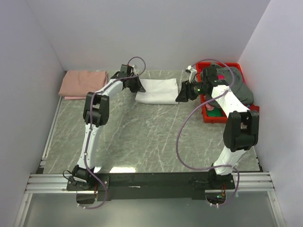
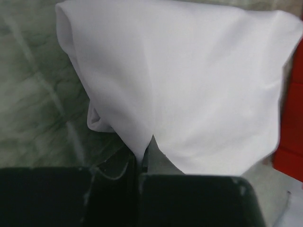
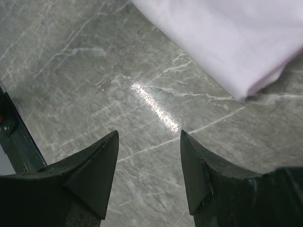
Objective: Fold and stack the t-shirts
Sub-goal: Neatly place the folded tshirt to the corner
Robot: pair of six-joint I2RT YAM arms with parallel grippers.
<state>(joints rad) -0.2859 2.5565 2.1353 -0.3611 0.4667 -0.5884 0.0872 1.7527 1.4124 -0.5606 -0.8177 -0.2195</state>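
Top view only: A folded white t-shirt (image 1: pixel 158 91) lay at the far middle of the grey marble table (image 1: pixel 142 137), between the left gripper (image 1: pixel 138 85) at its left end and the right gripper (image 1: pixel 181 94) at its right end.
Also top view only: A folded salmon-pink t-shirt (image 1: pixel 83 83) sat in the far left corner, well apart from the white one. A grey t-shirt (image 1: pixel 239 87) was heaped in the red bin (image 1: pixel 213 119) on the right.
Left wrist view only: The black fingers (image 2: pixel 189 198) were pressed together, pinching a pulled-up edge of the white cloth. A strip of the bin showed at the right edge.
Right wrist view only: The two fingers (image 3: pixel 94 165) stood spread over bare marble, holding nothing. A corner of the white cloth lay near them, not touching.
White t-shirt's look: Plain, smooth and soft, in doubled layers with rounded fold edges.
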